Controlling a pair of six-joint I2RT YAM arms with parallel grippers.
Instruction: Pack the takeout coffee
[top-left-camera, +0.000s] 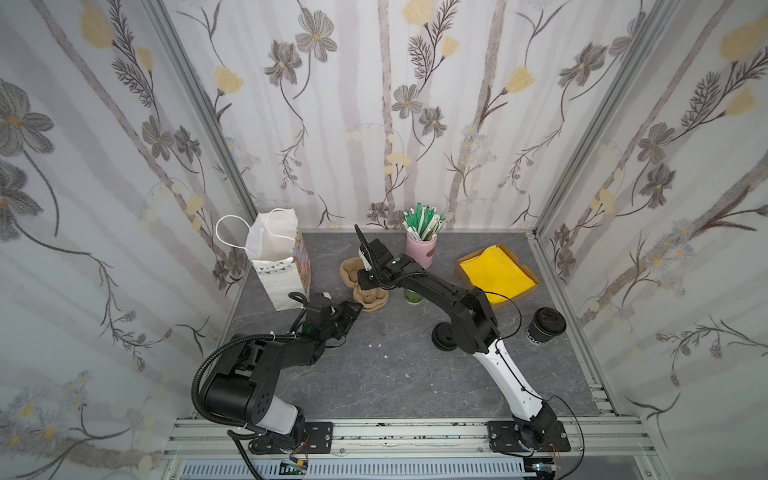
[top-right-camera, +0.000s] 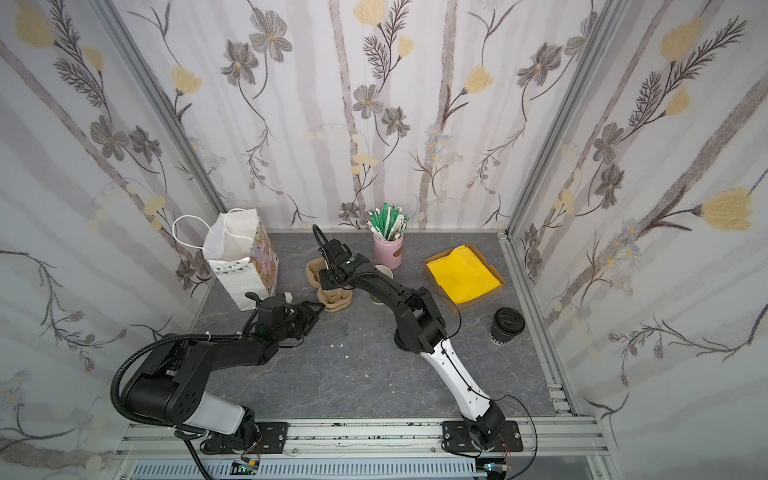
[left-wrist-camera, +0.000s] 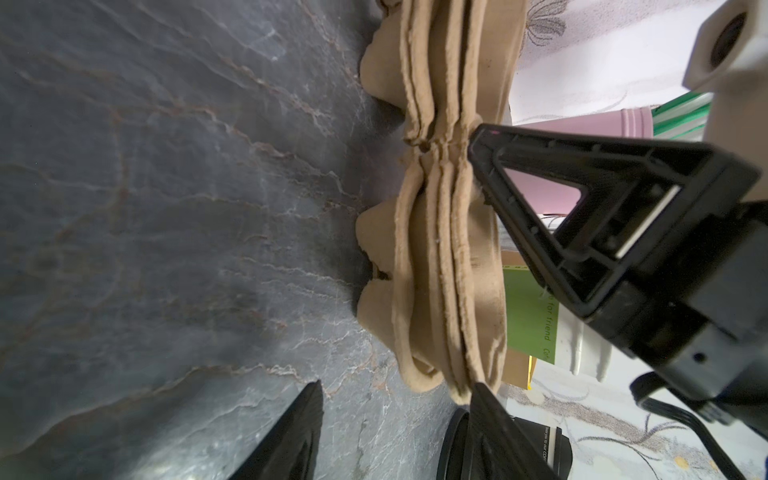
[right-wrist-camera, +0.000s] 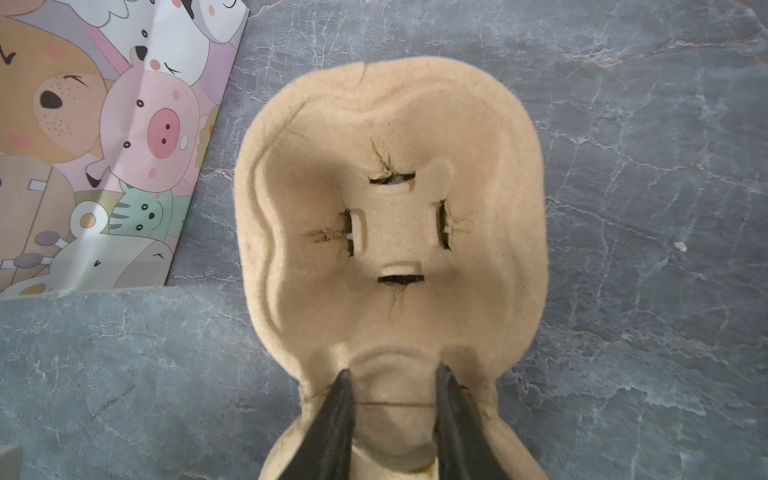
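Only the right wrist view showing torn slits in fuzzy pulp cup carrier (right-wrist-camera: 390, 124), right gripper (right-wrist-camera: 395, 370) straddling its waist, grip unclear, left gripper (left-wrist-camera: 397, 384) gaping.

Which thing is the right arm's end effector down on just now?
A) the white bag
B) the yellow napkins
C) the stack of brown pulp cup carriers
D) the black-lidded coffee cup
C: the right end effector has its fingertips either side of the middle ridge of the top pulp cup carrier, while the coffee cup stands apart by itself.
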